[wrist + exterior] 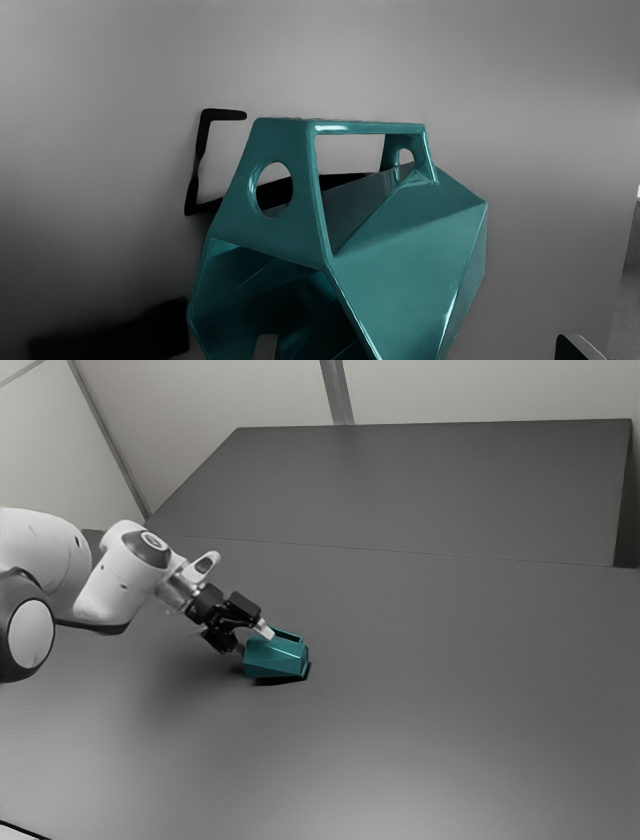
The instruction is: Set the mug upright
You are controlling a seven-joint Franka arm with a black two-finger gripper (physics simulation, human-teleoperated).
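The teal mug point(275, 659) lies on its side on the dark grey bench point(430, 690), its handle point(367, 127) raised and its open mouth turned toward the hand. The white arm point(120, 585) comes in from the exterior view's left, with the fingers point(265, 630) at the mug's end nearer the arm. The fingers are released and spread wide, holding nothing. The wrist view shows how they straddle the mug: one fingertip point(265, 347) is at the mouth, set against its dark inside, while the other fingertip point(575, 350) stands outside the body, past the side wall, with a strip of bare bench showing between it and the mug. That puts one side wall of the mug between the two tips, and the outer tip stands apart from it. I cannot tell how deep the inner tip reaches, or whether it touches the inside. In the exterior view a pale fingertip overlaps the mug's upper edge, close by the handle; contact there is unclear. The mug's faceted body extends from the hand toward the exterior view's right, and a black shadow point(204, 132) of the handle falls on the bench beside it.
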